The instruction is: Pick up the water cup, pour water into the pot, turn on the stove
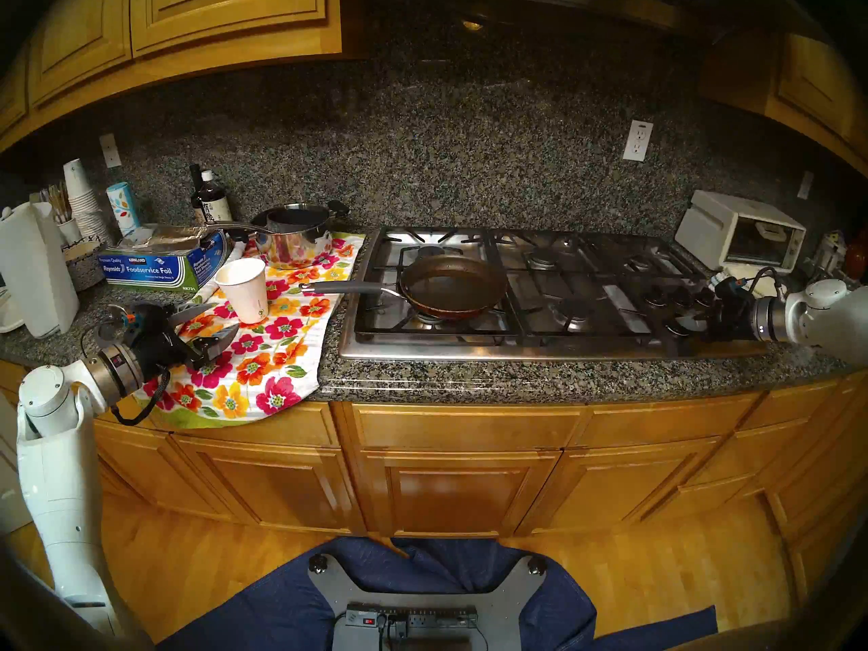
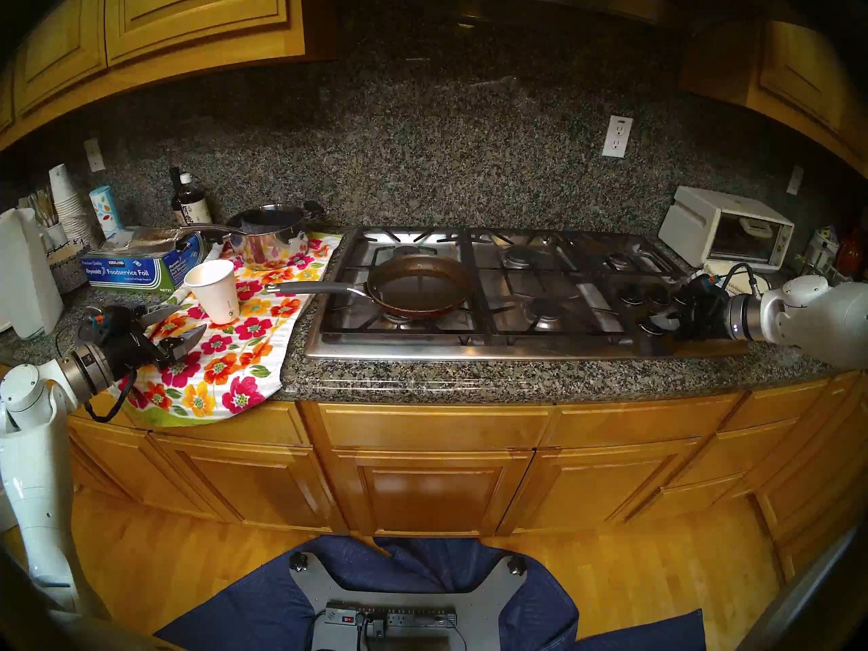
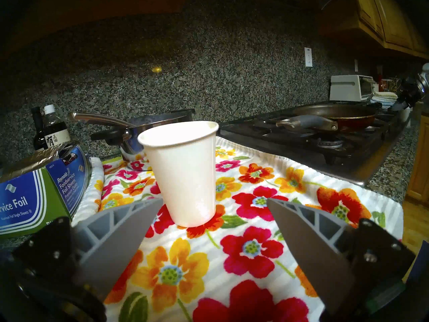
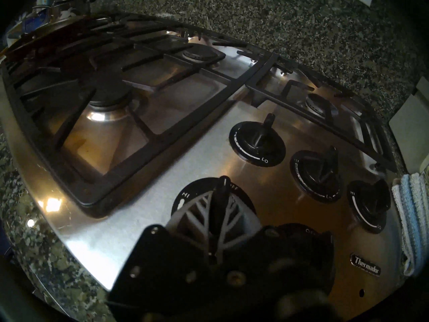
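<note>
From the head camera I'm seeing the cup (image 1: 244, 289) standing upright on the floral towel (image 1: 263, 354), left of the stove (image 1: 516, 307). The pan (image 1: 453, 283) is sitting on the front-left burner, its inside looking dark and glossy (water or just sheen, I cannot tell). My left gripper (image 1: 206, 323) is hovering just short of the cup, and my right gripper (image 1: 700, 314) is reaching into the knob cluster.

The second head view is showing the same layout: cup (image 2: 213, 290) free, pan (image 2: 419, 286) on the grate.

In the left wrist view, the fingers (image 3: 130, 224) are standing wide apart and holding nothing, with the cup (image 3: 183, 175) ahead between them and untouched.

In the right wrist view, the gripper (image 4: 220, 210) is clamped tight on a knob (image 4: 221, 193) whose pointer is sitting beside OFF. So I judge that the burner is not yet lit, and I cannot confirm that pouring is done.
</note>
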`<state>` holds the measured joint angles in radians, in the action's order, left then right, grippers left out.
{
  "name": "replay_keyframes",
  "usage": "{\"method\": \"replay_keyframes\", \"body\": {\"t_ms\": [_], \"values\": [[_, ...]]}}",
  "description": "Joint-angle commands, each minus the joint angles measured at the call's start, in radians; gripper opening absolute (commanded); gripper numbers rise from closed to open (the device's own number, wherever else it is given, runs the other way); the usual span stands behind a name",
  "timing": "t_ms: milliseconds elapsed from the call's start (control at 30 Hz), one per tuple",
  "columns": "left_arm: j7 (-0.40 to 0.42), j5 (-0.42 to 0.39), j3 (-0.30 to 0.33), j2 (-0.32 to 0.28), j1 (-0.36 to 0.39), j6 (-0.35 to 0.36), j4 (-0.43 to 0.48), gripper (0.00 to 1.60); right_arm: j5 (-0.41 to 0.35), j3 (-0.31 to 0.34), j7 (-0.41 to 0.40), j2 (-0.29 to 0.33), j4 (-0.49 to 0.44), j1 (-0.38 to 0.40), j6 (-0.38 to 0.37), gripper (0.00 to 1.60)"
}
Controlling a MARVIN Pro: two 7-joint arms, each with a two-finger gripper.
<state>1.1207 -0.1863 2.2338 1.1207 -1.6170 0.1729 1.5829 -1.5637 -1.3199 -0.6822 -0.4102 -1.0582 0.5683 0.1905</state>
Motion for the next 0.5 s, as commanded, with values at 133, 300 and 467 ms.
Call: {"method": "replay_keyframes", "body": {"t_ms": [133, 300, 467], "values": [[-0.001, -0.014, 0.01, -0.008, 0.025, -0.001, 0.023, 1.6, -0.022, 0.04, -0.118, -0.045, 0.009, -0.08, 0.074, 0.0], [-0.001, -0.013, 0.01, -0.008, 0.025, -0.001, 0.023, 1.6, -0.008, 0.047, -0.164, -0.044, 0.04, -0.083, 0.121, 0.0], [-0.001, -0.013, 0.01, -0.009, 0.025, -0.002, 0.023, 1.6, 0.053, 0.026, -0.209, -0.082, 0.081, -0.101, 0.185, 0.0]]}}
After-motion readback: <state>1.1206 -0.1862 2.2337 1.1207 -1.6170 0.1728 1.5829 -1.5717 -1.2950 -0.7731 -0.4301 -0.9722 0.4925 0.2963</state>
